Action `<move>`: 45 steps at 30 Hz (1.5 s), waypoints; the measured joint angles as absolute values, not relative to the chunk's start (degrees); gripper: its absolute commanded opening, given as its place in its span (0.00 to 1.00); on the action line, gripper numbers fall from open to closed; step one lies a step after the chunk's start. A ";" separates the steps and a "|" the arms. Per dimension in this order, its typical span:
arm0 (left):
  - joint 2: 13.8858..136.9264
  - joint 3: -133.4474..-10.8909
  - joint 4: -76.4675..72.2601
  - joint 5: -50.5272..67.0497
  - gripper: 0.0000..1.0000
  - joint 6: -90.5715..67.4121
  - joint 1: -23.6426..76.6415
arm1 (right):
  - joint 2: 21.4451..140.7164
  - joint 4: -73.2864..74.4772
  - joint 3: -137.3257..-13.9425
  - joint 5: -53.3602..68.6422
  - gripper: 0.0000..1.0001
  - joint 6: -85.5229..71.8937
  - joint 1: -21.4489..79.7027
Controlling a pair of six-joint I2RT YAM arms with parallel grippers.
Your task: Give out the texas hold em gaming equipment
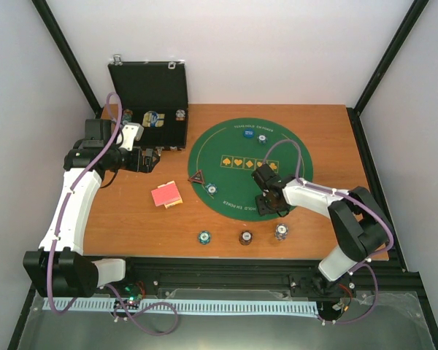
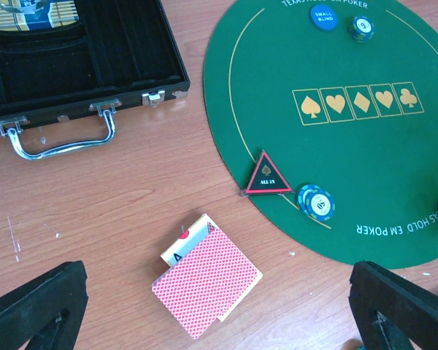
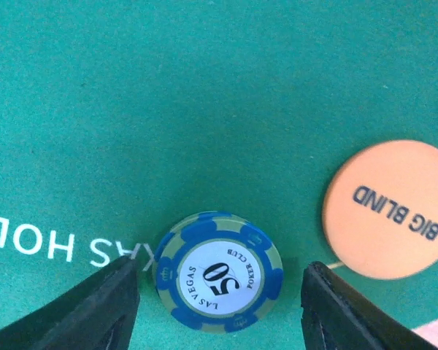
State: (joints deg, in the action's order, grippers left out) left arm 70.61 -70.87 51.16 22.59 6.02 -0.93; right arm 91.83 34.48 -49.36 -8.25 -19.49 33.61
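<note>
A blue-and-tan striped poker chip [image 3: 219, 251] marked 50 lies flat on the green felt between the fingers of my right gripper [image 3: 220, 270]. There is a gap on each side, so that gripper is open. An orange "Big Blind" disc [image 3: 390, 209] lies just to its right. My left gripper [image 2: 219, 310] hangs wide open above the red-backed playing cards [image 2: 206, 284] on the wood. The black red-edged triangle marker [image 2: 269, 175] and a small stack of blue chips [image 2: 316, 201] sit at the mat's left edge. A blue "Small Blind" disc [image 2: 323, 16] and one chip [image 2: 363, 28] lie at its far side.
The black hinged case [image 1: 150, 95] stands open at the back left, with chips and cards inside. Three small chip stacks [image 1: 245, 237] sit in a row on the wood near the front edge. The round green mat [image 1: 226, 149] covers the table's middle.
</note>
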 measured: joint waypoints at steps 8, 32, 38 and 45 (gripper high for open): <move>70.48 -70.87 51.46 22.59 1.00 6.02 -0.93 | 86.15 38.65 -52.38 -9.82 0.69 -19.38 34.44; 70.48 -70.87 51.53 22.59 1.00 6.00 -0.93 | 79.24 46.59 -51.66 -8.25 0.79 -33.04 64.29; 70.48 -70.87 51.53 22.59 1.00 6.00 -0.93 | 81.03 45.43 -49.87 -7.92 0.78 -33.50 64.29; 70.48 -70.87 51.53 22.59 1.00 6.00 -0.93 | 82.61 43.68 -49.06 -7.90 0.71 -33.52 64.25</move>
